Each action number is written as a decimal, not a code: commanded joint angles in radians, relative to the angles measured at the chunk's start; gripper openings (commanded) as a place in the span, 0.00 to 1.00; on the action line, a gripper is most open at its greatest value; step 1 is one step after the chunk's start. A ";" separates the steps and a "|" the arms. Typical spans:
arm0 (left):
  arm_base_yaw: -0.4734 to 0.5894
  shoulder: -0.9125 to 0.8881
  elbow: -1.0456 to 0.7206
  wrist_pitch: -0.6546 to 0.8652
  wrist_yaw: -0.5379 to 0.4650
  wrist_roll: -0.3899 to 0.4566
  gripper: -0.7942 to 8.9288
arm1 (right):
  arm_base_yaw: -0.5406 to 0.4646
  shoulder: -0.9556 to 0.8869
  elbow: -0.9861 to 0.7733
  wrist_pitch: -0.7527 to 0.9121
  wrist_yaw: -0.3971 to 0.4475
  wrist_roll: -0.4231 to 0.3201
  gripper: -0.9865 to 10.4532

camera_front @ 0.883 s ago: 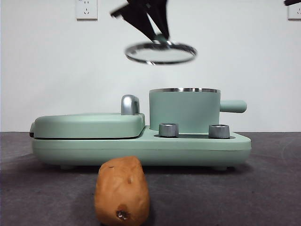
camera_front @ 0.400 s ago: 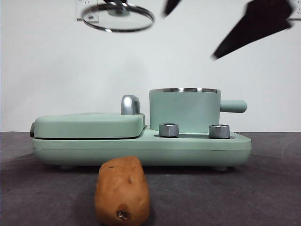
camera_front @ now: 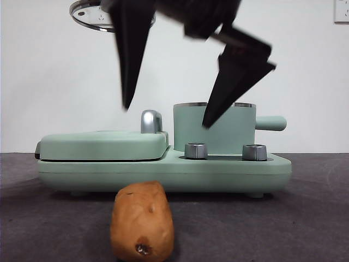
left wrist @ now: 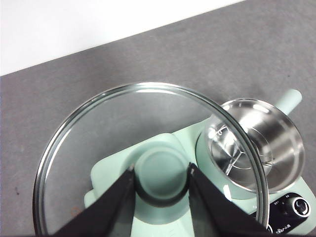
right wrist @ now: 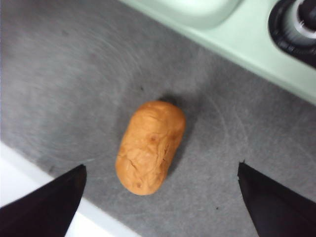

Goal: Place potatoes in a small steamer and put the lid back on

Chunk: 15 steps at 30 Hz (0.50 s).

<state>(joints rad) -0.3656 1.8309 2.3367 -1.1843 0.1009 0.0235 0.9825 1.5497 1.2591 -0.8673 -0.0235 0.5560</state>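
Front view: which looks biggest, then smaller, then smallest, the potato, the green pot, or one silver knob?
1. Green pot and potato look about the same; the potato sits nearer the camera, so I won't rank them.
2. Silver knob is smallest.

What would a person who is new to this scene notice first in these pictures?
First, the right tool, large and dark, with its jaws spread wide above the potato lying on the grey table before the mint-green cooker. Next, the glass lid, held high by its green knob in the left tool, and the small steamer standing open.
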 commanded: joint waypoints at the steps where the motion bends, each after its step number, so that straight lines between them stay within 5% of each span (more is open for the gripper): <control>1: 0.010 0.000 0.039 0.027 -0.001 -0.013 0.11 | 0.026 0.080 0.042 0.007 0.003 0.039 0.51; 15: 0.032 0.000 0.039 0.031 -0.001 -0.013 0.11 | 0.046 0.249 0.044 0.045 -0.058 0.045 0.51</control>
<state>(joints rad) -0.3328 1.8309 2.3367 -1.1809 0.1005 0.0113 1.0142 1.7775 1.2842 -0.8291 -0.0792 0.5880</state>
